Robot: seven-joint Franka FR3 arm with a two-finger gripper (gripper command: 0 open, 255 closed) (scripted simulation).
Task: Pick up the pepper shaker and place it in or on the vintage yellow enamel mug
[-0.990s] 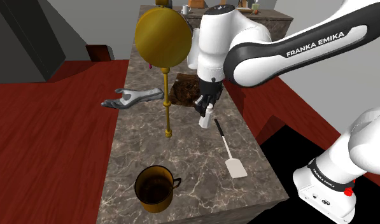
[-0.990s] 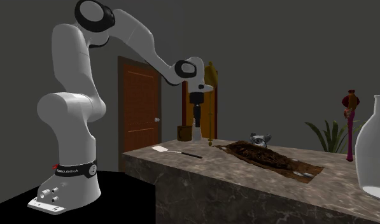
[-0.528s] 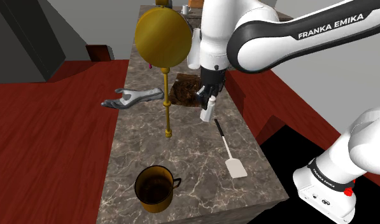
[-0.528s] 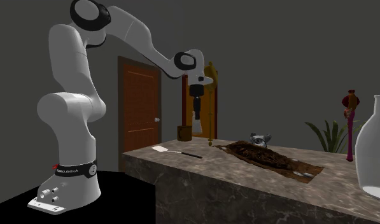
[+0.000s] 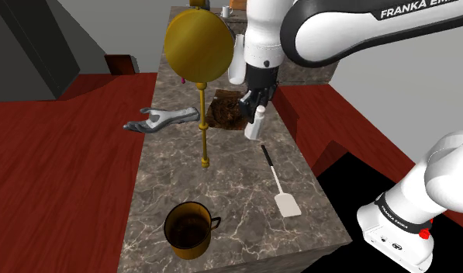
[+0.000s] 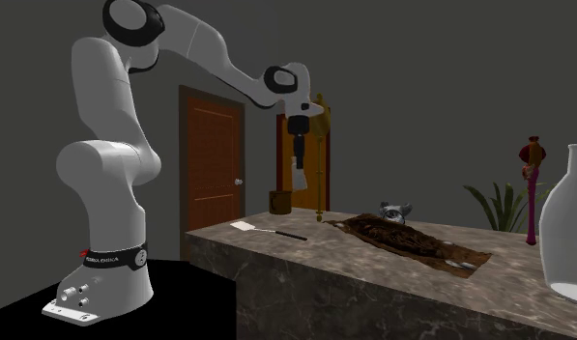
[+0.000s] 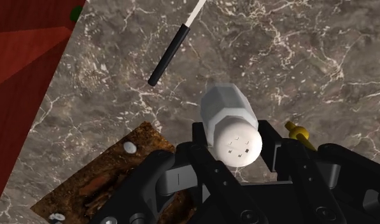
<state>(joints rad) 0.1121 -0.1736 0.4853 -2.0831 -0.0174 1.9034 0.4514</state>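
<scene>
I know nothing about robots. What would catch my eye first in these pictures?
Probably the big white arm, whose black claw clasps a white faceted shaker in the air above the brown marbled counter. Next, the large golden disc on a thin rod, at the shoulder view's left of the claw, and the dark yellow mug at the counter's near end.
</scene>
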